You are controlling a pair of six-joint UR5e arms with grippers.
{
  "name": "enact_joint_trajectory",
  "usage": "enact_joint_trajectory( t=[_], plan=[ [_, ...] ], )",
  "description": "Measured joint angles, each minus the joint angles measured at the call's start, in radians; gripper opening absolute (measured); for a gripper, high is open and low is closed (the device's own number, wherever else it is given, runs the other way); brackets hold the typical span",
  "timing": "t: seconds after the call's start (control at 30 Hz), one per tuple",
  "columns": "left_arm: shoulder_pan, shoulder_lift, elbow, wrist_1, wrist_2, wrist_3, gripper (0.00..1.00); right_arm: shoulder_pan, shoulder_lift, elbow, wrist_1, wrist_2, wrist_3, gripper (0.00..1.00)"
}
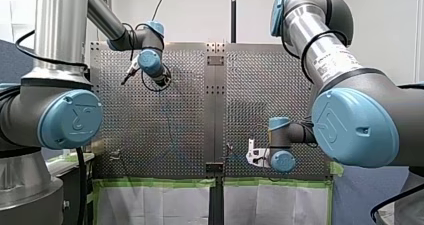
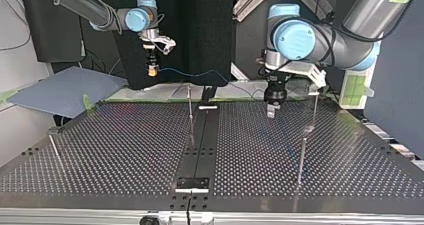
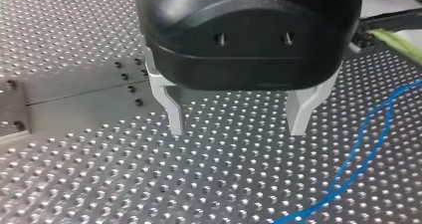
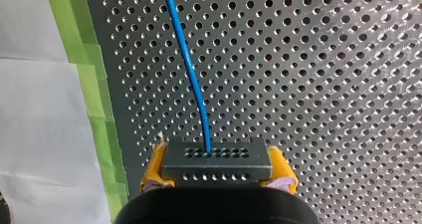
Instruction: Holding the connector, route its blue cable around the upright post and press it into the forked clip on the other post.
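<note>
Perforated table (image 4: 323,84) behind dark rectangular connector (image 4: 217,160), thin blue cable (image 4: 191,69).

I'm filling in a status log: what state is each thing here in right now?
left gripper: open, empty.
right gripper: shut on the connector.
connector: clamped between yellow pads.
blue cable: attached to the connector, sagging loose.
</note>
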Motion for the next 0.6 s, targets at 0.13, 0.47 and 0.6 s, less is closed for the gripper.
enact_joint_trajectory(
  t=[0.13, 0.47, 0.6],
  plan=[
    [0.008, 0.0, 0.007, 0.042, 0.033, -0.023, 0.99, 0.0, 0.0, 0.0, 0.0, 0.0, 0.0, 0.0],
    [0.033, -0.001, 0.022, 0.123, 0.049, -0.1, 0.99, 0.001, 0.0, 0.0, 0.003, 0.0, 0.0, 0.0],
    [0.04, -0.002, 0.022, 0.154, 0.038, -0.131, 0.99, 0.001, 0.0, 0.0, 0.005, 0.0, 0.0, 0.0]
  ],
)
